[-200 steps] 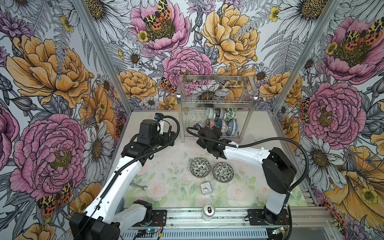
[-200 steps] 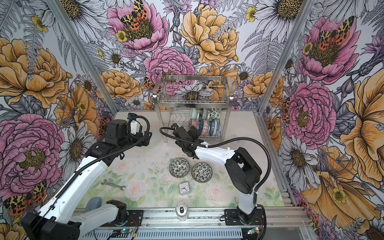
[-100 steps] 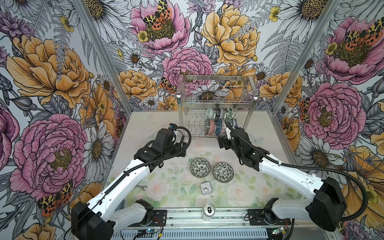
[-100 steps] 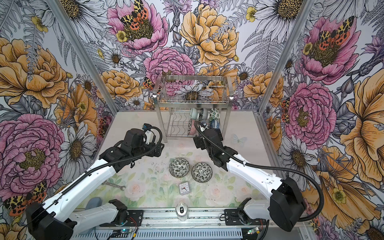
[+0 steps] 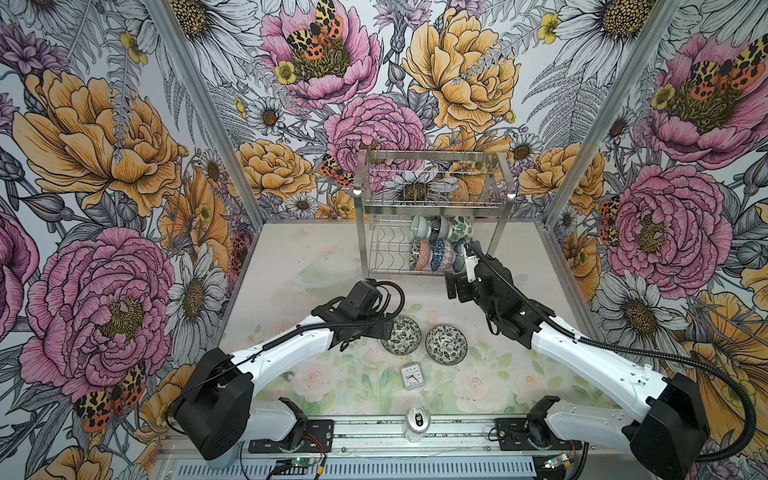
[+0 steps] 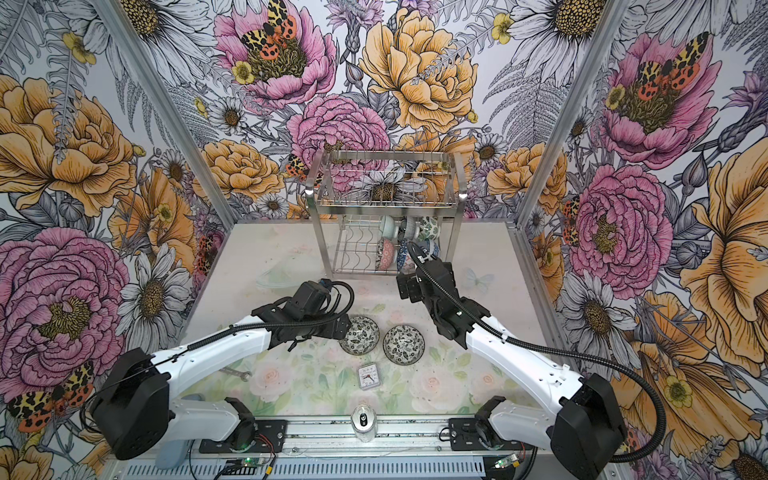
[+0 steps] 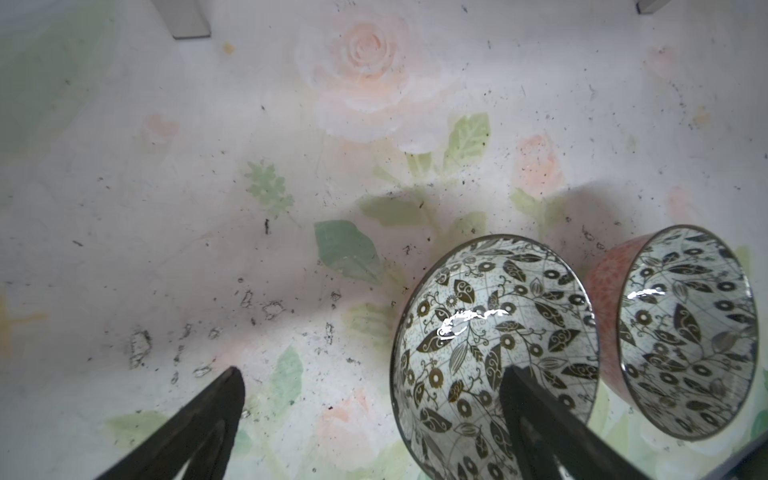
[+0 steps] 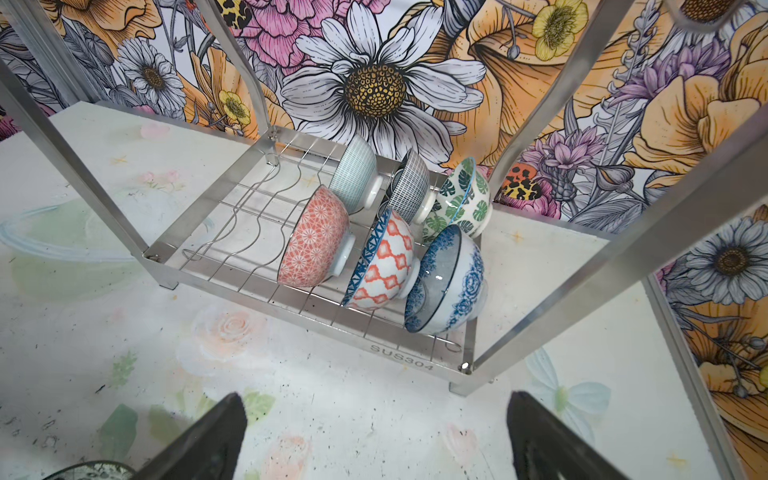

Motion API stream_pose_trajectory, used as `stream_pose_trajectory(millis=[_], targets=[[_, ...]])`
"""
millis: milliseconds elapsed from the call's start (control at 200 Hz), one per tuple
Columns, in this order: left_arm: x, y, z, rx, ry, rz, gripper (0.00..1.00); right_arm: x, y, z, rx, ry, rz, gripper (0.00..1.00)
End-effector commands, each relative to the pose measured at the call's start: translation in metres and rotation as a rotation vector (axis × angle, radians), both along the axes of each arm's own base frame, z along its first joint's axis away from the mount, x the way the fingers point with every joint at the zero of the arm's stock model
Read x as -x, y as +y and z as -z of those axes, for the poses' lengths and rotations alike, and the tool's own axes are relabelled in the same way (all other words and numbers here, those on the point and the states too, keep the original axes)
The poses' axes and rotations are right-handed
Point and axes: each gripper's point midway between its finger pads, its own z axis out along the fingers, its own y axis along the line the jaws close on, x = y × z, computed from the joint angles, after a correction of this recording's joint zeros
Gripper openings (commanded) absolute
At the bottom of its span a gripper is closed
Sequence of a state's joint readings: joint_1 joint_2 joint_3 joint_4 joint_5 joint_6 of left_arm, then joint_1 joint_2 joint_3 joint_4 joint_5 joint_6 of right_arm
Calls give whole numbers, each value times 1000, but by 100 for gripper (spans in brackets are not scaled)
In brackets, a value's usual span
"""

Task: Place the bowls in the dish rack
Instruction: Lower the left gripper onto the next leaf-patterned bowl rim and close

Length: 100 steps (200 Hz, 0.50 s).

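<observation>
Left wrist view has the left arm's fingers (image 7: 540,428) spread wide and holding nothing. One tip hangs over the inside of a round black-and-white leaf-patterned ceramic bowl (image 7: 494,345), and the other is out over the bare rose-printed desk (image 7: 208,166) beyond its rim. How high they hang above it I cannot tell. Just beside that bowl stands a second leaf-patterned bowl with a coral-pink outside (image 7: 685,332). Both sit mouth up on the desk, well out in front of the tall shiny stainless steel wire dish rack (image 5: 432,203), as both top views show. Nearer the rack's front, the right arm's fingers (image 8: 552,440) are likewise wide and empty, facing its lower tier. On that tier six more patterned ceramic bowls (image 8: 386,266) lean on edge in two rows, crowded toward one end of the rack. The wavy wire slots at its other end are free. The bowls look glazed and rigid, light enough for one arm. They are probably slick under hard fingers and likely to chip if knocked against steel or each other. The best hold seems to be a pinch on the wall at the rim, one finger inside and one outside. It should sit deep enough that the flared side cannot slide out. The nearer bowl is the one already bracketed this way. It would then need tipping on edge and easing gently into a free slot.
</observation>
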State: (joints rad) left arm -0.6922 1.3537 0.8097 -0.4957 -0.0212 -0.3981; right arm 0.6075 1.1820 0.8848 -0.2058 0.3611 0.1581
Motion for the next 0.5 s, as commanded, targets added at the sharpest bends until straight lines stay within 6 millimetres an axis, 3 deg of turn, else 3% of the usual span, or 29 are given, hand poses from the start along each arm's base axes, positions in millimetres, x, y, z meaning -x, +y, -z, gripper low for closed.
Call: stream_pose_trajectory(millis=[0,225,495], targets=[[-5,-19,-2,47,-6,13,93,2,-3,-1,-19,3,4,100],[-3,-24,23,10,48,24,80,2,-5,2,-16,8,9,100],[-6,-26,35,-12,65,21,52,1,-7,1,-18,9,12,99]])
